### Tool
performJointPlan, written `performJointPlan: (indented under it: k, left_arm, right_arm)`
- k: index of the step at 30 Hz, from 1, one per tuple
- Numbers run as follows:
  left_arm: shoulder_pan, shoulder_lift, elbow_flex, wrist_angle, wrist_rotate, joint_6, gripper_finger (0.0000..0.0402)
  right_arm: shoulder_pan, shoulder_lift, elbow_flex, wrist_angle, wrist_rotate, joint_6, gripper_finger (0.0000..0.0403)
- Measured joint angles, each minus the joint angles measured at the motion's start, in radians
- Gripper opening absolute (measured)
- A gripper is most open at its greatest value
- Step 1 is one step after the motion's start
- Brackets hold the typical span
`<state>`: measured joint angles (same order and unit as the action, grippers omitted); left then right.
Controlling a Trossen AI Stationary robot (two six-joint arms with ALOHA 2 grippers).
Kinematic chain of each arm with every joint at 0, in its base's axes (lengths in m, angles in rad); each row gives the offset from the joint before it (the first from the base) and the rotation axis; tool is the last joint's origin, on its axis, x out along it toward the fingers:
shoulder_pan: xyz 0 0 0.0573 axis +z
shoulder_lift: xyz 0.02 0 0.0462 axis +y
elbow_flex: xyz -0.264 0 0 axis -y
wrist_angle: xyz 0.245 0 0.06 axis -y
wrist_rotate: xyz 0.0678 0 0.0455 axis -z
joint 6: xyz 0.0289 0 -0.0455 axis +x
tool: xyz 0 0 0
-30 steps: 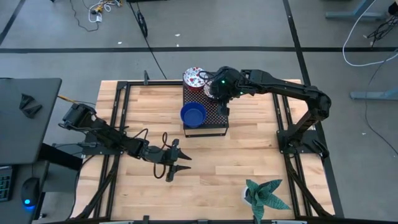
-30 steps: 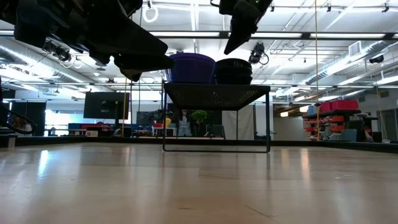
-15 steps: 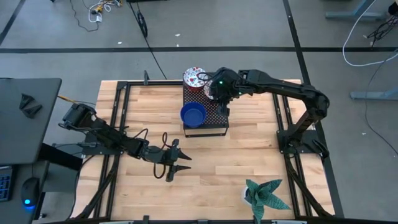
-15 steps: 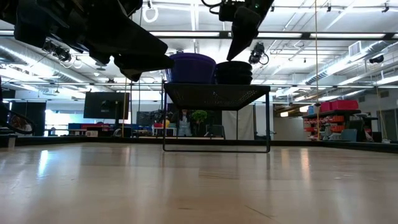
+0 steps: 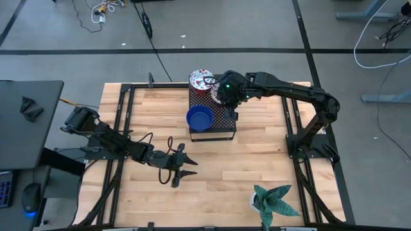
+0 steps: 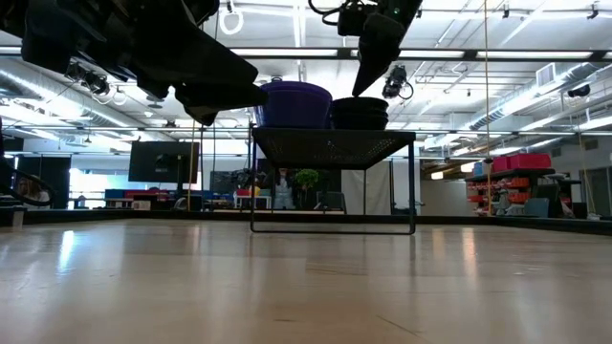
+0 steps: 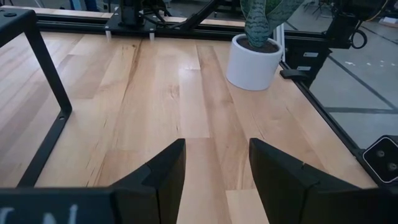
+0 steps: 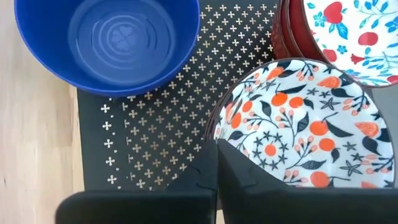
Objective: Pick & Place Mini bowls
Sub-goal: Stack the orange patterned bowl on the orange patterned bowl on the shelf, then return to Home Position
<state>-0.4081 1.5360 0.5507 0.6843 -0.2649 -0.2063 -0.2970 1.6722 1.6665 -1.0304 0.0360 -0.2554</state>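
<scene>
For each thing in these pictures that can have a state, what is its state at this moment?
Blue bowl: upright, empty, on the black rack.
Orange-flower bowl: upright on the rack, right gripper's finger over its rim.
Red-and-blue bowl: upright, on a stack at the rack's far corner.
Right gripper: above the rack; grip unclear.
Left gripper: open, empty, above bare table.
Plant: upright in its pot.

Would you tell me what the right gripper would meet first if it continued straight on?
Probably the rim of the orange-flowered bowl on the black rack; the right gripper appears shut, right by it.
</scene>
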Motion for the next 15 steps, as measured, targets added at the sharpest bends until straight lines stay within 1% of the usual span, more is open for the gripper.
performJointPlan:
  k: [3,9,13,15]
  left_arm:
    - [-0.004,0.000,0.000,0.000,0.000,-0.011,0.0181]
    - [-0.017,0.000,0.000,0.000,0.000,-0.011,0.0181]
    - [-0.017,0.000,0.000,0.000,0.001,-0.011,0.0181]
    - [-0.017,0.000,0.000,0.000,0.000,-0.010,0.0181]
  right_arm:
    - [0.000,0.000,0.000,-0.006,0.004,0.009,0.0002]
    - [0.001,-0.012,-0.001,-0.021,0.068,0.014,0.0002]
    - [0.013,-0.074,-0.001,-0.020,0.075,0.024,0.0002]
    - [0.032,-0.120,-0.001,-0.020,0.060,0.030,0.0002]
